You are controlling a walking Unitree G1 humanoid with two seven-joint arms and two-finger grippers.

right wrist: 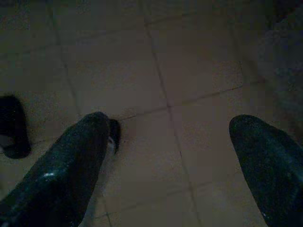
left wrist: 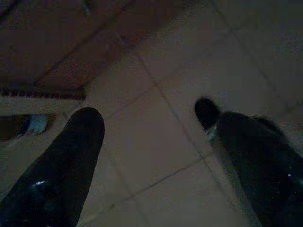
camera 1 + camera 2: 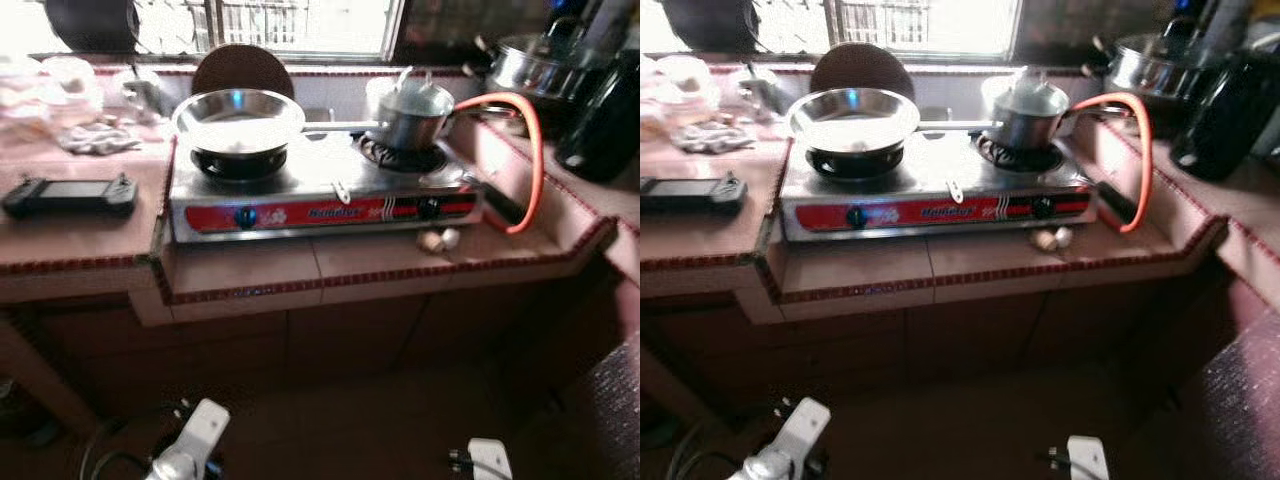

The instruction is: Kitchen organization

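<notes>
Head views: a two-burner gas stove [image 3: 320, 195] sits on the tiled table [image 3: 90, 245]; a steel frying pan rests on its left burner, a lidded saucepan [image 3: 410, 115] on the right.
Around it: orange gas hose [image 3: 530, 150] at the right, black handheld device [image 3: 70, 195] to the left, crumpled cloth [image 3: 100, 138] far left.
Left wrist view: left end effector [image 2: 151, 137] spread wide, empty, over the tiled floor [image 2: 156, 123].
Right wrist view: right end effector [image 1: 170, 142] likewise spread, holding nothing.
Progress: looks unstarted; both arms hang low and everything on the table appears untouched.
</notes>
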